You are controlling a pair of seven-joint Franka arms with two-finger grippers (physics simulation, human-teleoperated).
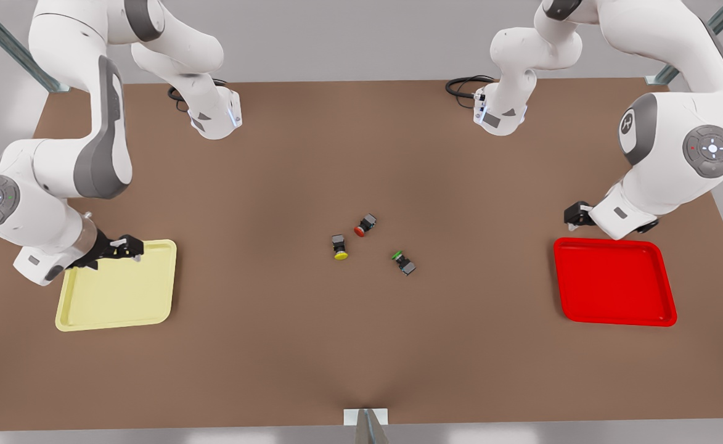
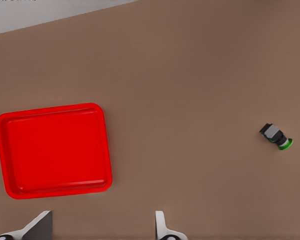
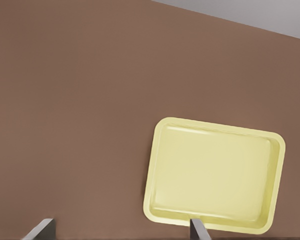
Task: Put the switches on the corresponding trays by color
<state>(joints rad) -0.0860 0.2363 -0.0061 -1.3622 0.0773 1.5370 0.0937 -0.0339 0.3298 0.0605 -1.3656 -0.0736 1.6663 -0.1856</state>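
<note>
Three tiny switches lie at the table's middle: a yellow-capped switch (image 1: pixel 339 246), a red-capped switch (image 1: pixel 365 225) just behind it, and a green-capped switch (image 1: pixel 404 262) (image 2: pixel 276 137) toward the front view's right. The pale yellow tray (image 1: pixel 118 287) (image 3: pixel 215 175) sits at the front view's left, with my right gripper (image 1: pixel 128 246) (image 3: pixel 119 230) open above its back edge. Over at the front view's right is the red tray (image 1: pixel 614 280) (image 2: pixel 54 150). My left gripper (image 1: pixel 577 214) (image 2: pixel 100 227) hovers open just behind it. Neither gripper holds anything.
The brown table (image 1: pixel 361 345) runs wide between the trays. Both arm bases (image 1: pixel 216 120) (image 1: pixel 500 117) stand at the back edge with cables beside them. A small metal bracket (image 1: pixel 366 419) sits at the front edge's middle.
</note>
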